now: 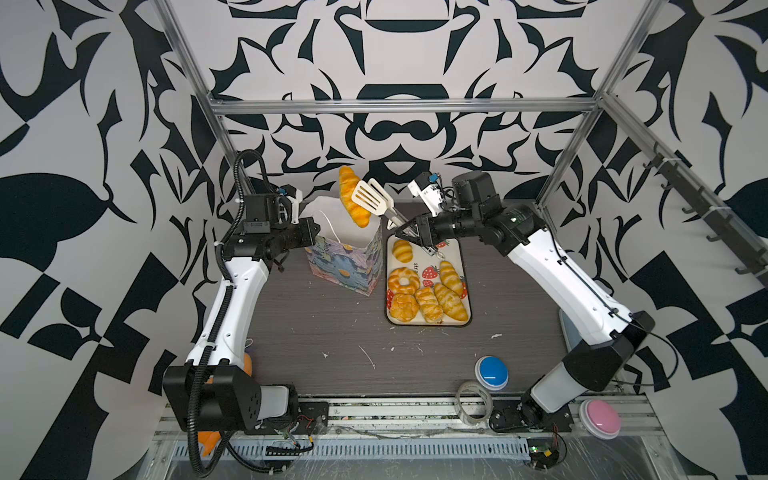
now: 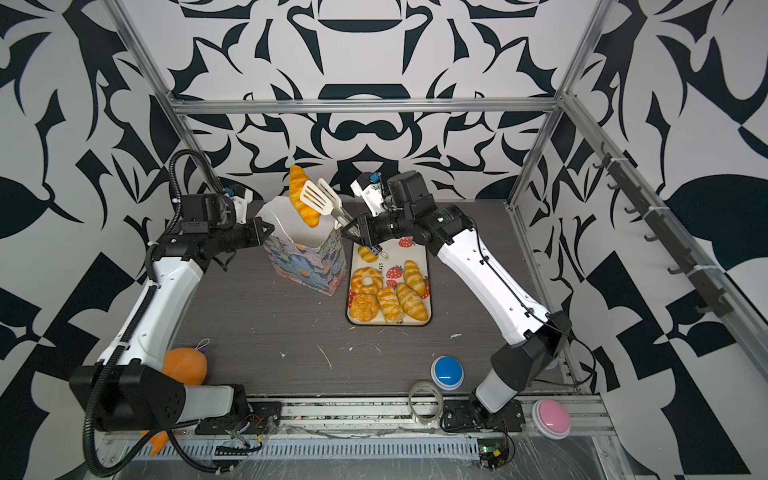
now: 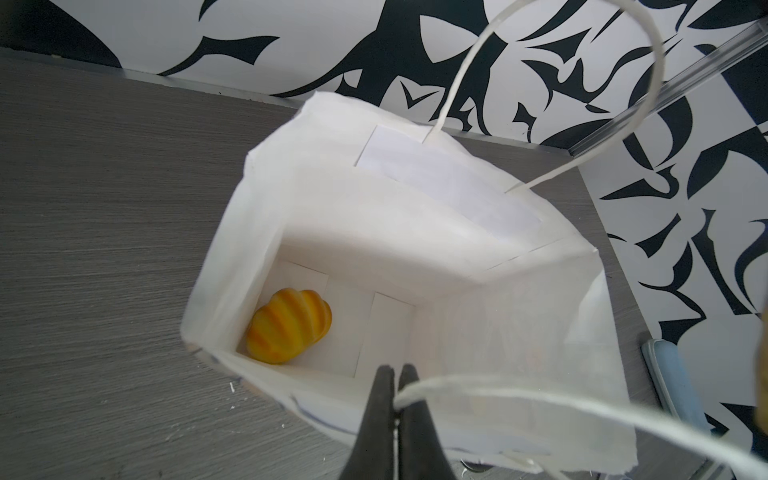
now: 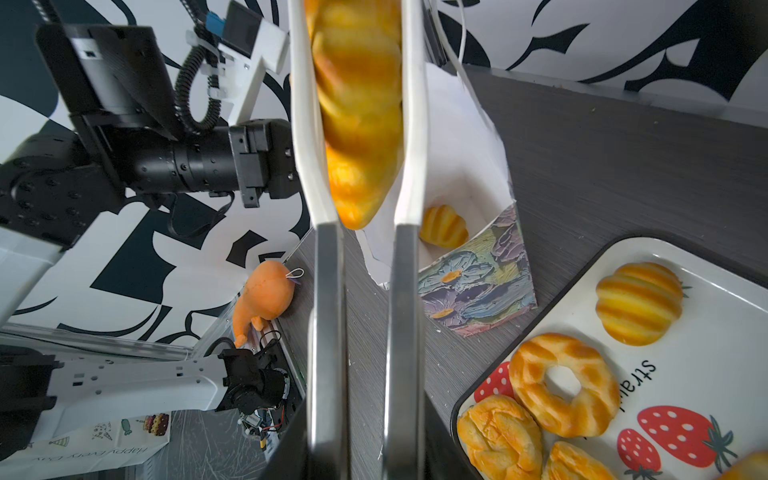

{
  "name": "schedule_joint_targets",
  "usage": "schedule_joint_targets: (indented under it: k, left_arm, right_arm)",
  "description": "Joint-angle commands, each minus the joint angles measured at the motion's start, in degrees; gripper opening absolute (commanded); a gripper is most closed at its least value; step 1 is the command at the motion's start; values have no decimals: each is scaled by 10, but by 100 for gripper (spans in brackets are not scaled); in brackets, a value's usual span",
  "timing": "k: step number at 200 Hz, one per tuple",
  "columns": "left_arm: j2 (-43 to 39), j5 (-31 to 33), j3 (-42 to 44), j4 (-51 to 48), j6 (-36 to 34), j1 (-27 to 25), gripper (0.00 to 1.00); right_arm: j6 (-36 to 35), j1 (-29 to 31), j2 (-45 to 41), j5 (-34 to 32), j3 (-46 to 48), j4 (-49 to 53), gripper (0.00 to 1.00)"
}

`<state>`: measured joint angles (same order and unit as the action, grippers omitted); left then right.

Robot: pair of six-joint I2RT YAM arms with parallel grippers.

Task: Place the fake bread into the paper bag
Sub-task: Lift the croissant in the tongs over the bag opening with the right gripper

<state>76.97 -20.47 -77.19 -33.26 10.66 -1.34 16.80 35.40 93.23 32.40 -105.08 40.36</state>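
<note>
A long striped loaf, glossy golden-orange, is hanging tilted between the white slotted heads of my tongs, above the open mouth of the paper bag. The bag, printed with blue and purple flowers and lined in white, is standing upright, with my left gripper pinching its white cord handle. One small ridged bun is lying in a corner of the bag's floor. Six more pieces are lying on the strawberry tray just beside the bag: a ridged bun, a ring, a round bun, a croissant and two striped loaves.
</note>
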Motion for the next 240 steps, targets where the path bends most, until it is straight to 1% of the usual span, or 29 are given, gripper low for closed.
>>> schedule_joint_targets:
  k: [1, 43, 128, 240]
  left_arm:
    - [-14, -7, 14, 4, 3, 3, 0]
    - [-15, -6, 15, 5, 3, 3, 0]
    - [-16, -7, 15, 5, 2, 3, 0]
    - [-15, -6, 16, 5, 3, 5, 0]
  right_arm:
    - [3, 10, -3, 18, -30, -55, 34]
    - [2, 11, 25, 11, -32, -46, 34]
    - [3, 12, 45, 6, -17, -47, 34]
    - [2, 12, 53, 10, -5, -43, 40]
